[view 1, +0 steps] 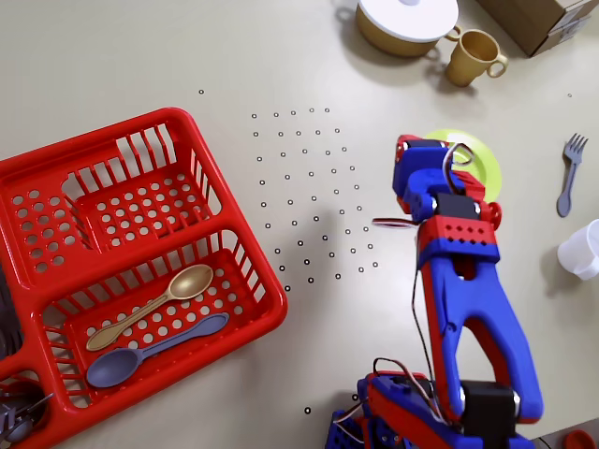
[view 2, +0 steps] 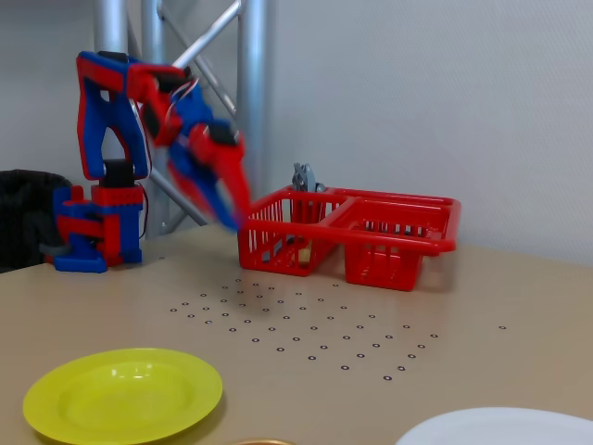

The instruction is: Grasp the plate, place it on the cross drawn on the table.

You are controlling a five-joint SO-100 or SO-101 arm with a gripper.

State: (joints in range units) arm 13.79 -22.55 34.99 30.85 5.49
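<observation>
The lime-green plate point(view 1: 484, 161) lies flat on the table, half covered by the arm in the overhead view; in the fixed view the plate point(view 2: 123, 394) rests bare at the front left. My gripper point(view 1: 405, 146) hangs in the air just left of the plate in the overhead view. It is raised and motion-blurred in the fixed view, where the gripper point(view 2: 232, 218) points down toward the basket. Its fingers are nearly closed with nothing between them. I cannot make out the cross in either view.
A red basket point(view 1: 245, 281) holding two spoons fills the left of the overhead view. A white-lidded yellow pot point(view 1: 404, 21), a mug point(view 1: 474, 56) and a cardboard box stand at the back. A fork point(view 1: 568, 172) and a white cup point(view 1: 584, 249) lie right of the plate. Black ring dots point(view 1: 309, 187) cover the table's middle.
</observation>
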